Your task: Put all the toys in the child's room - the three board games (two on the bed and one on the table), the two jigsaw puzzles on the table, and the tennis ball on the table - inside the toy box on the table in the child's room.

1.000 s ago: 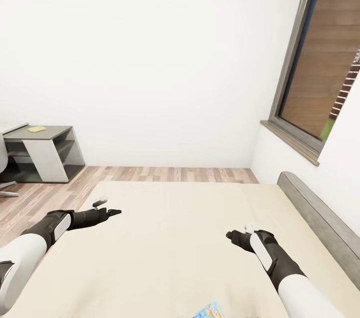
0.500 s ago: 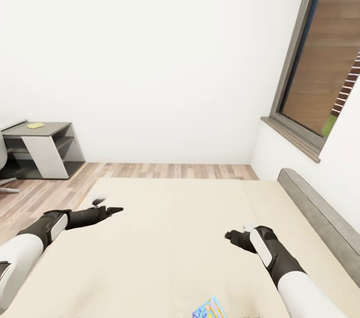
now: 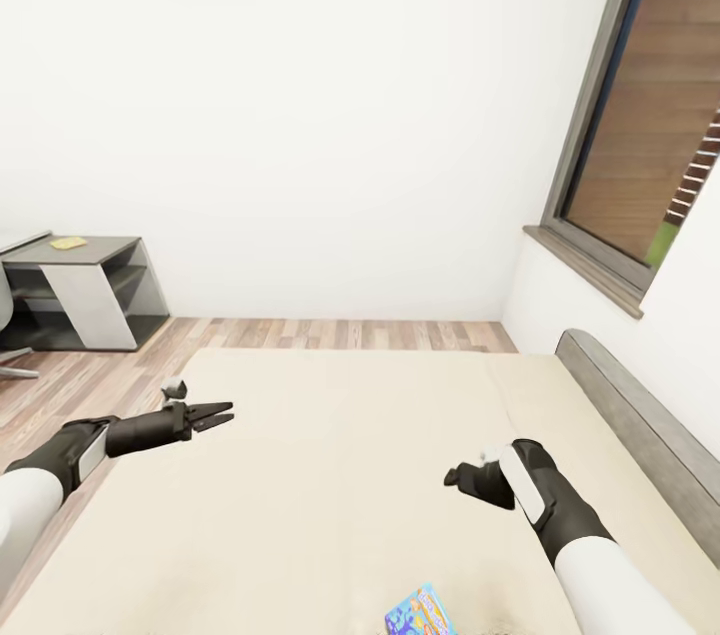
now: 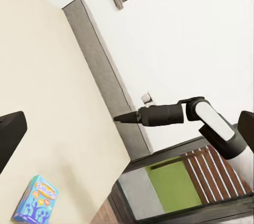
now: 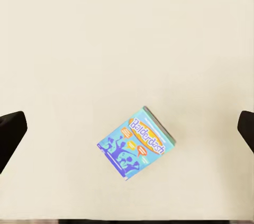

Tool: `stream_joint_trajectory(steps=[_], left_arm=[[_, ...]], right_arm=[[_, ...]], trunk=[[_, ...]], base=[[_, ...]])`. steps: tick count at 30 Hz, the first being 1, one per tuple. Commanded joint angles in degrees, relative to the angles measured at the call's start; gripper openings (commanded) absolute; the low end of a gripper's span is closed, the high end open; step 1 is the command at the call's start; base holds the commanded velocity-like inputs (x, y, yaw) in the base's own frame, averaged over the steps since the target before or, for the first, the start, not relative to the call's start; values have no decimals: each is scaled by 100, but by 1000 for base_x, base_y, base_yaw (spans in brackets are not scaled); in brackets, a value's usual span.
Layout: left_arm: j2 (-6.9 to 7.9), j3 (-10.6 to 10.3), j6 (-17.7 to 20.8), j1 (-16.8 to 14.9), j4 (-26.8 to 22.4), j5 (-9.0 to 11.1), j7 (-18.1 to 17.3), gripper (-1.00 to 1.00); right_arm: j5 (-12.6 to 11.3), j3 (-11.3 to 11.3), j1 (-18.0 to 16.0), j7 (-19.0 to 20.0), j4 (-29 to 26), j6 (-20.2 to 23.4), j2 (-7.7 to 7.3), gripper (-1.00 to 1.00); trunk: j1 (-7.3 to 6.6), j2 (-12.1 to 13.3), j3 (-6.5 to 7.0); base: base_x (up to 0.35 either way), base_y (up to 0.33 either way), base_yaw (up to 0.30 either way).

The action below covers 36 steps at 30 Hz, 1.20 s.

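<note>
A small blue board game (image 3: pixel 421 612) lettered Balderdash lies flat on the beige mattress of the bed (image 3: pixel 340 475), at the near edge of the head view. My right gripper (image 3: pixel 458 477) hovers above the mattress a little beyond it, open. In the right wrist view the blue board game (image 5: pixel 136 143) lies well below and between the two dark fingertips (image 5: pixel 10 134). My left gripper (image 3: pixel 218 411) hangs open over the bed's left side with nothing in it. The left wrist view looks across at the right arm (image 4: pixel 174 114) and the board game (image 4: pixel 36 199).
A grey headboard (image 3: pixel 640 435) runs along the bed's right side under a grey-framed window (image 3: pixel 640 115). Part of the table (image 3: pixel 85 290) stands at the far left by the wall with a small flat yellow item (image 3: pixel 68 243) on top. Wood-plank floor (image 3: pixel 330 333) lies beyond the bed.
The head view has tilted down a little, so more of the blue game shows. My left gripper has rolled and drawn slightly back to the left. The right gripper has barely moved.
</note>
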Motion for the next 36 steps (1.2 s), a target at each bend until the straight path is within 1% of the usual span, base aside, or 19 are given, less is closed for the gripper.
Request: stream_joint_trajectory(steps=[1, 7, 10, 13, 19, 28, 31, 34, 36], left_arm=[[-7, 26, 100, -4, -19, -38, -24, 100], [-92, 28, 208, -1, -144, -63, 91, 100], [-108, 23, 221, 0, -175, -62, 109, 100], [-107, 15, 220, 0, -193, -60, 107, 100], [-60, 13, 221, 0, -196, -59, 101, 100], [-49, 7, 224, 0, -198, -58, 106, 100], [-49, 9, 228, 0, -197, -58, 106, 100], [-49, 6, 232, 0, -198, -62, 106, 100], [-49, 6, 234, 0, -199, -64, 106, 100]], right_arm=[[-61, -3, -4, -54, -7, 31, -2, 100], [-59, -3, -5, -61, -11, 107, -6, 100], [-59, -3, -6, -64, -11, 118, -8, 100], [-59, -3, -5, -65, -11, 122, -9, 100], [-59, -8, -4, -47, -4, 111, -9, 100], [-45, -3, -4, -47, 33, 44, -27, 100], [-42, 0, -4, -53, 55, -56, -24, 100], [-41, 4, -4, -56, 156, -308, -14, 100], [-41, 5, -4, -57, 203, -403, -12, 100]], trunk=[[3, -14, -23], [3, -14, -79], [3, -14, -108], [3, -14, -136], [3, -14, -193], [3, -14, -278], [3, -14, -306], [3, -14, -334], [3, -14, -353]], base=[[0, 0, 0], [0, 0, 0], [0, 0, 0], [0, 0, 0], [0, 0, 0], [0, 0, 0], [0, 0, 0], [0, 0, 0], [0, 0, 0]])
